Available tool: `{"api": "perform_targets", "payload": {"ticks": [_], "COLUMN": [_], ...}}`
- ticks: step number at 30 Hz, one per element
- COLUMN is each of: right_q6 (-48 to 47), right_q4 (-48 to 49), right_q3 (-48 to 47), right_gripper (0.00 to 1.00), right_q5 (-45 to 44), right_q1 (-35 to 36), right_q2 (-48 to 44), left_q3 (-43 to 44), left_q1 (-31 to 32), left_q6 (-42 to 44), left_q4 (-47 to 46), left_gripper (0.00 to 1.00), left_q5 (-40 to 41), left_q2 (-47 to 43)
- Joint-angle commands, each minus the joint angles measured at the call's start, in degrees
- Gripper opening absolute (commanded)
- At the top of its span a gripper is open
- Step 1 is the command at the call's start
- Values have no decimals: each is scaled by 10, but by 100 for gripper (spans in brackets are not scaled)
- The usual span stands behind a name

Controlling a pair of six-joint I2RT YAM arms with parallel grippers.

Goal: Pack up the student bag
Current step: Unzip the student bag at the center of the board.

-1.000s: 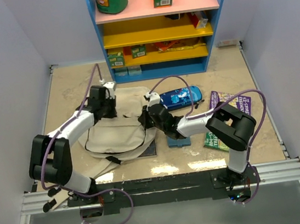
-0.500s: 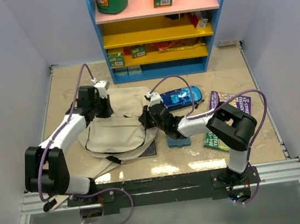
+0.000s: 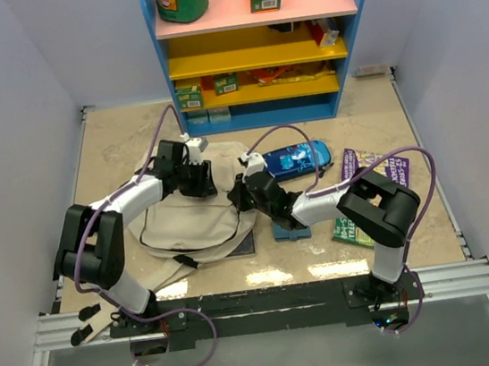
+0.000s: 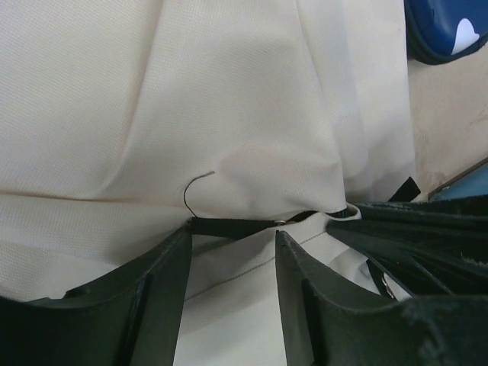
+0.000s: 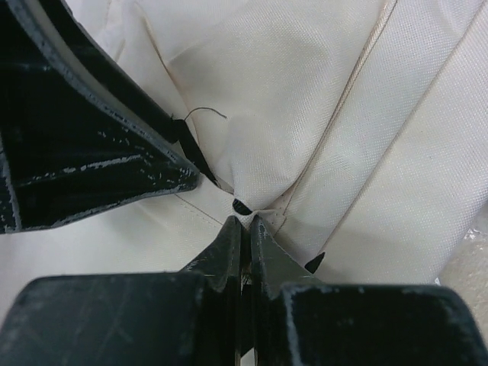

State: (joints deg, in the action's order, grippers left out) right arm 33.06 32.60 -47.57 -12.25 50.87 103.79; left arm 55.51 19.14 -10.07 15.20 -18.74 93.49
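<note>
The student bag (image 3: pixel 186 219), cream canvas with black trim, lies crumpled on the table in front of the left arm. My left gripper (image 3: pixel 201 178) hovers over its upper right part, open, with cream cloth and a black strap (image 4: pixel 232 225) showing past its fingers (image 4: pixel 164 282). My right gripper (image 3: pixel 239 193) is at the bag's right edge, shut on a pinched fold of the student bag (image 5: pixel 267 152). In the right wrist view the right gripper (image 5: pixel 245 223) has its tips pressed together on that fold, with the left gripper (image 5: pixel 91 145) close by at the upper left.
A blue pencil case (image 3: pixel 294 158) lies just right of the bag, its corner in the left wrist view (image 4: pixel 450 30). A blue book (image 3: pixel 291 229) and colourful books (image 3: pixel 372 180) lie under and right of the right arm. A blue shelf unit (image 3: pixel 261 45) stands at the back.
The left gripper has gone from shut to open. It swung back and left, then came right and nearer, ending close to the right gripper. The right arm has held still.
</note>
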Motion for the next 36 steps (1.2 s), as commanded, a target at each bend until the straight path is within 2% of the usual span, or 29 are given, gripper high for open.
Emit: {"api": "perform_targets", "payload": {"ticks": [1,9,12,13,16,27,30,33,36], "right_q6": [-18,-16,-16,-16,-16,-19,-19,-19,-20], "right_q4": [-3,15,20,22,28,39,40,41,41], "right_q3": [20,27,28,28,31,35,36,37,36], "right_gripper": [0,0,0,0,0,0,0,0,0], "right_q5": [-2,6,7,8,12,18,19,20,20], "right_q1": [0,6,9,10,12,24,24,24,24], "right_q2": [-25,-25,-23,-23,-22,-20,-22,-22,-23], "left_q3": [23,28,27,28,33,57,52,53,53], "left_q1": [-3,5,5,6,14,39,40,41,41], "left_q6": [-42,-53,-58,-58,-61,-72,-74,-73,-72], "left_q4": [-21,-24,-26,-27,-26,-23,-26,-25,-25], "left_gripper": [53,51,44,39,33,41,36,25,8], "left_q5": [20,41,49,49,57,99,97,96,100], "left_q2": [17,39,43,45,49,74,76,74,71]}}
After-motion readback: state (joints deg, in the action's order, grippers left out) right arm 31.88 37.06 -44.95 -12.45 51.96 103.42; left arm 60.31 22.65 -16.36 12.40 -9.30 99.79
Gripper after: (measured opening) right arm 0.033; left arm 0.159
